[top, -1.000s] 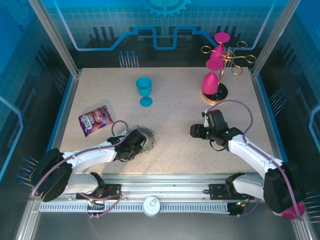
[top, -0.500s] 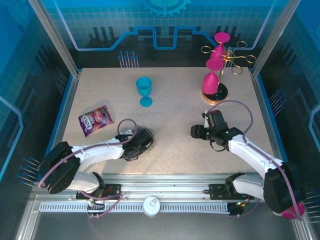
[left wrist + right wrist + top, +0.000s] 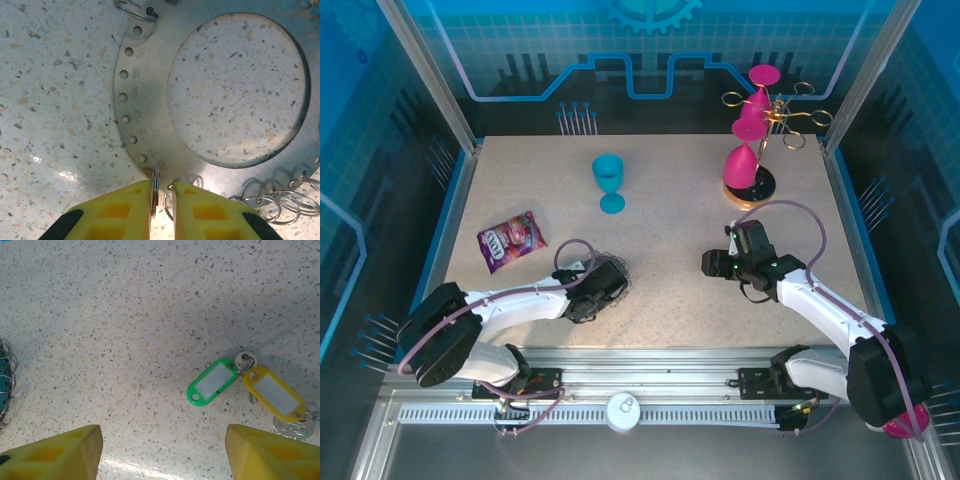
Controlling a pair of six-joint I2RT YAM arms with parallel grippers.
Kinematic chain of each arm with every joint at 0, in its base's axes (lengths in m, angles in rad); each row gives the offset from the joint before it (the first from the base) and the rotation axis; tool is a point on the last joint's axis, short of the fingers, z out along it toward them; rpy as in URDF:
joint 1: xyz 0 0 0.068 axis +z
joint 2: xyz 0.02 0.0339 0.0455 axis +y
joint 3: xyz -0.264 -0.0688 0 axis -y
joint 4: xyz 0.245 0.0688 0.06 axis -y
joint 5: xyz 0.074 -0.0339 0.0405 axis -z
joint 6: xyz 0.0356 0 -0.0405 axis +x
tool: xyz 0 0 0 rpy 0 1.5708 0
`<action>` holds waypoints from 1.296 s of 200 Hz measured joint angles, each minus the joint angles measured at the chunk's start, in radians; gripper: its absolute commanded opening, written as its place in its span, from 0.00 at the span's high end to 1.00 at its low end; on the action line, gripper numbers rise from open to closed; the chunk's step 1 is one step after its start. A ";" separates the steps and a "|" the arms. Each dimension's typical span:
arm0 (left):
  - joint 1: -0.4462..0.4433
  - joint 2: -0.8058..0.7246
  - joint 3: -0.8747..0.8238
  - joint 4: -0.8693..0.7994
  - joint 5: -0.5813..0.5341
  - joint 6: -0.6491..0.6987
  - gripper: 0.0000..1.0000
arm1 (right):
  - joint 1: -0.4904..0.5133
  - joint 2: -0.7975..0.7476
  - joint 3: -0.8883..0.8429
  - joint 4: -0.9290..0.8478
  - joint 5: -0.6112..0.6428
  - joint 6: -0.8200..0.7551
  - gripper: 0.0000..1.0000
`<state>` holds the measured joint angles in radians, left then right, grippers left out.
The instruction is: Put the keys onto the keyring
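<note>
Keyring (image 3: 150,90) edge at downward-pointing left gripper (image 3: 162,194)

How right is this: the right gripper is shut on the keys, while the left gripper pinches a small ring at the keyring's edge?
Not quite: the right wrist view shows the right gripper open, the keys lying loose on the table. The left gripper is still closing around the ring.

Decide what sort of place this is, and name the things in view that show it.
Probably a robot test cell, not a home: a left arm and right arm bolted to a metal rail, a speckled table fenced by blue printed panels, and mismatched props such as a blue goblet and snack packet.
</note>
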<state>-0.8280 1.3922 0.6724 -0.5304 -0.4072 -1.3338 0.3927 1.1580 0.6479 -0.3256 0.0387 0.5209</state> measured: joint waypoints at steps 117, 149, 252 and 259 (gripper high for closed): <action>-0.002 0.015 0.000 0.000 0.000 -0.003 0.91 | 0.000 0.000 0.000 -0.007 0.000 0.000 0.34; -0.002 0.015 0.000 0.000 -0.001 -0.003 0.96 | 0.000 -0.009 0.000 -0.016 0.003 0.000 0.34; -0.004 -0.188 0.059 0.037 -0.022 0.493 1.00 | 0.000 -0.065 0.014 -0.027 0.002 -0.024 0.35; -0.004 -0.221 0.065 0.067 -0.015 0.575 1.00 | 0.000 -0.065 0.021 -0.027 -0.001 -0.032 0.35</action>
<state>-0.8322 1.1713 0.7372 -0.4633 -0.4221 -0.7586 0.3927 1.0927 0.6689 -0.3527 0.0376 0.4889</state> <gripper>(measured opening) 0.049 0.656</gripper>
